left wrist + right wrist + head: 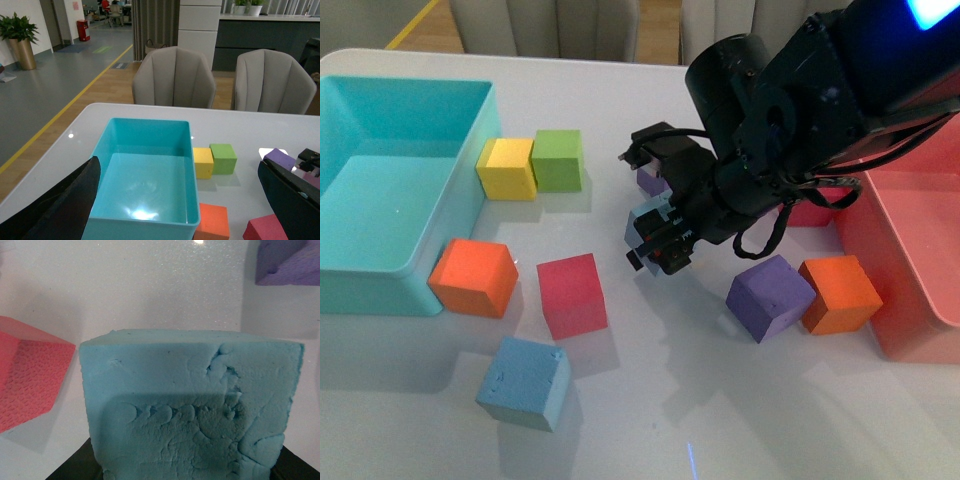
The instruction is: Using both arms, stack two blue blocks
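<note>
Pale worktop (740,420) strewn with coloured cubes, right tool (655,245) pinching held blue block (642,222) just beyond the red cube (572,294), free blue block (525,383) on that cube's near side, orange cube (473,277) beside it, left tool (179,172) spread wide.

Front-right table (790,420) lay bare: widest way in. Loose blue block (525,382) sat front-left, clear at front, left & right. Red cube (572,294) stood near behind it. Left orange cube (473,277) sat just beside teal bin (460,200). An open lane ran betw. red cube & purple cube (770,297). R arm (790,110), gripper (655,245) clamped on held blue block (645,222), hung over mid table, blocking it from above. Pink bin (910,250) & right orange cube (839,293) closed the right side.
</note>
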Controlling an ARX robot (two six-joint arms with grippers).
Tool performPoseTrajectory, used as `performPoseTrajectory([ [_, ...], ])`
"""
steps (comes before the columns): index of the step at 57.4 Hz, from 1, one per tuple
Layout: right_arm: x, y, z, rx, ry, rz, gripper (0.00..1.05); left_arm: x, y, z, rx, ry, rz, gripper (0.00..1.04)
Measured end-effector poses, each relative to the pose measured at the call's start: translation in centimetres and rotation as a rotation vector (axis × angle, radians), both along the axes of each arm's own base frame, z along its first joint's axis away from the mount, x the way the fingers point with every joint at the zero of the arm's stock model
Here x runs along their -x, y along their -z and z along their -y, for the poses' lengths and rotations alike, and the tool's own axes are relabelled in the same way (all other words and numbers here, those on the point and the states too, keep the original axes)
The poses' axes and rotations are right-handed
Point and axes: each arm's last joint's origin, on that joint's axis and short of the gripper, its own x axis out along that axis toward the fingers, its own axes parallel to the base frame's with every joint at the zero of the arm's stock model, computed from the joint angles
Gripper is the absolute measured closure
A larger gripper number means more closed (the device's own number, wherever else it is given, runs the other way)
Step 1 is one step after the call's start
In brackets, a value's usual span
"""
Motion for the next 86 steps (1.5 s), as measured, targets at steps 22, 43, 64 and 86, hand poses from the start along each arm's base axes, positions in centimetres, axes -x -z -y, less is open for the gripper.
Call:
performPoseTrajectory([
  [22, -1.9, 1.8, -1.3, 0.021, 0.001, 0.004, 0.55, 0.0, 0.0, 0.0, 0.0, 0.0, 0.0, 0.09],
  [43, -2.0, 1.5, -1.4, 0.014, -0.002, 0.031, 0.09, 0.0, 0.0, 0.0, 0.0, 0.0, 0.0, 0.09],
  [64, -1.1, -5.4, 0.3, -0.065, 0.022, 0.201, 0.09, 0.0, 0.0, 0.0, 0.0, 0.0, 0.0, 0.09],
  [86, 4.1, -15.9, 10.5, -0.211, 0.408, 0.588, 0.14, 0.0, 0.0, 0.0, 0.0, 0.0, 0.0, 0.09],
])
